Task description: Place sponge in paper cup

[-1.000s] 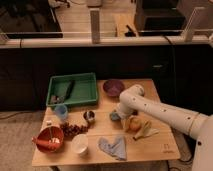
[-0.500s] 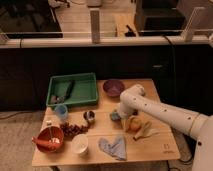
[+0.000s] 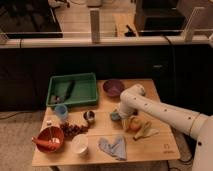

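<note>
The paper cup (image 3: 79,144) is white and wide-mouthed and stands near the table's front edge, left of centre. A small teal-green piece that looks like the sponge (image 3: 115,116) lies at the table's middle, right at the tip of my gripper (image 3: 118,114). The gripper points down at the end of the white arm (image 3: 150,110), which reaches in from the right. The arm's end leaves most of the sponge in view. The cup is well to the front left of the gripper.
A green tray (image 3: 85,98) with a black block (image 3: 67,90) sits at the back left, a purple bowl (image 3: 113,87) beside it. A blue cup (image 3: 61,112), metal cup (image 3: 90,116), red bowl (image 3: 49,139), blue cloth (image 3: 112,146) and yellow fruit (image 3: 136,125) lie around.
</note>
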`<state>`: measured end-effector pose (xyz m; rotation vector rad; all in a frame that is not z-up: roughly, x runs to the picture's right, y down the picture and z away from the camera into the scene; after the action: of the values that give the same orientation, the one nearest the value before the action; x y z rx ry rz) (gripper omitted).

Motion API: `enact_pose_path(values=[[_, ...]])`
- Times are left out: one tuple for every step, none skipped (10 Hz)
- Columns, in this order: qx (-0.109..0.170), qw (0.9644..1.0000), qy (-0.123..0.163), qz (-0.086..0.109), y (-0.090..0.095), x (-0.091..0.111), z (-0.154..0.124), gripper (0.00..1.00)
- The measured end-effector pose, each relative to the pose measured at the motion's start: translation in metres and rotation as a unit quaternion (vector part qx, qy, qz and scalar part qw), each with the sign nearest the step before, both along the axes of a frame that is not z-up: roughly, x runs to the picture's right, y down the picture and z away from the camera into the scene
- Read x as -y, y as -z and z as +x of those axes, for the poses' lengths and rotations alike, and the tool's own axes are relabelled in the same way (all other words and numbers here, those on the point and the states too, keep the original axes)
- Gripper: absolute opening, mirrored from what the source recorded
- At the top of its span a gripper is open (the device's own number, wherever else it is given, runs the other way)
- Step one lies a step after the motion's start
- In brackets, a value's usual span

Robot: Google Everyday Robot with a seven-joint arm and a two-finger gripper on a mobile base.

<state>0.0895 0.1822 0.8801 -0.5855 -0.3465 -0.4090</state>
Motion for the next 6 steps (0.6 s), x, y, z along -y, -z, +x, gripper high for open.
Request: enact_pose_path(values=[[0.000,1.0000,0.000,0.000,0.0011,0.0006,0.0004,0.69],[-0.001,1.0000,0.000,-0.002,0.0031,0.0008,0.0015,0.68],[-0.002,1.0000,0.001,-0.003,0.0037,0.0005,0.0022,0.68],[-0.002,1.0000,0.001,-0.003,0.0037,0.0005,0.0020,0.69],[-0.003,1.0000,-0.004,-0.003,0.0012,0.0003,0.0022,0.75],[-0.004,1.0000,-0.005,-0.003,0.0008,0.0007,0.0021,0.77]])
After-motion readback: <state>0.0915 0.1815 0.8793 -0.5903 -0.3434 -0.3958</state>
